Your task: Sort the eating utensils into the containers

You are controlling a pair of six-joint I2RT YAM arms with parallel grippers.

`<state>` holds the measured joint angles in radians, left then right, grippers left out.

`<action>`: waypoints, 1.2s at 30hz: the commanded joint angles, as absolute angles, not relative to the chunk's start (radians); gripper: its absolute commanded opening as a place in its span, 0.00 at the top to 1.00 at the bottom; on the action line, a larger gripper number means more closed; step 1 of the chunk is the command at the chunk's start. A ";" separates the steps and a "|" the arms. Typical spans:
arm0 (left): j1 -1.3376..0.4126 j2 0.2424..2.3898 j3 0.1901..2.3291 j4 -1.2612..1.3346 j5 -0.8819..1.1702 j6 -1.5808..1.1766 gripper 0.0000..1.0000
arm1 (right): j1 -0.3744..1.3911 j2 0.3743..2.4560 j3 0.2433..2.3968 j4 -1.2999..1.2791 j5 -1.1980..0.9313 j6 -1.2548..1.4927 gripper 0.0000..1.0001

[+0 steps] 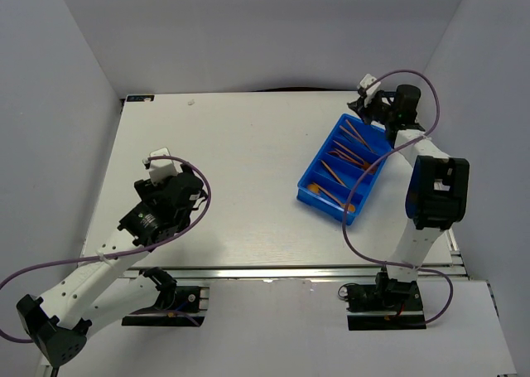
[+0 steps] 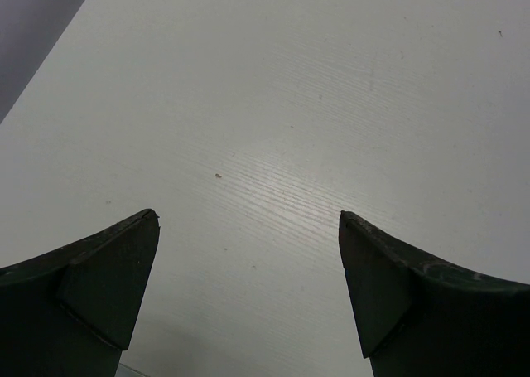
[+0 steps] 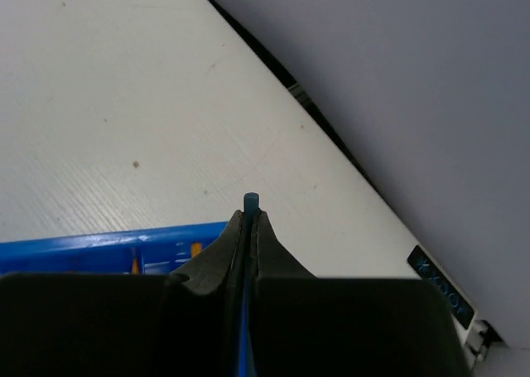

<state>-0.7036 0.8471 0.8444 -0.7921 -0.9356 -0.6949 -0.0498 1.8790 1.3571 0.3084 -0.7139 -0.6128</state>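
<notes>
Right pincer (image 3: 251,221), pressed together on a thin blue stick (image 3: 251,200), tip poking just past the fingertips, long axis in line with the fingers. Blue tray (image 3: 91,246) directly below and behind the tips, far rim nearest; orange utensils (image 1: 344,156) lying lengthwise in its compartments. Judged next: lowering toward a compartment, stick turned along its length, then letting go. Left pincer (image 2: 248,219), spread wide, holding nothing, over bare counter (image 2: 331,103), well apart from the tray; right arm far nearer.
</notes>
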 commanded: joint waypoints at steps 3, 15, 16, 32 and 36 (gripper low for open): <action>-0.704 0.838 0.850 -0.782 -0.939 -0.689 0.02 | -0.064 1.921 1.312 0.322 -0.727 -0.600 0.97; -0.700 0.879 0.868 -0.758 -0.971 -0.677 0.02 | -0.002 1.528 1.228 0.484 -0.243 -0.149 0.11; -0.678 0.906 0.877 -0.756 -0.968 -0.673 0.02 | 0.033 1.493 1.242 0.342 -0.101 -0.109 0.11; -0.420 1.166 1.233 -0.707 -0.922 -0.525 0.02 | 0.249 0.704 0.925 -0.366 0.012 0.147 0.11; -0.419 1.074 1.178 -0.701 -0.982 -0.511 0.02 | 0.249 0.649 0.931 -0.460 -0.031 0.163 0.11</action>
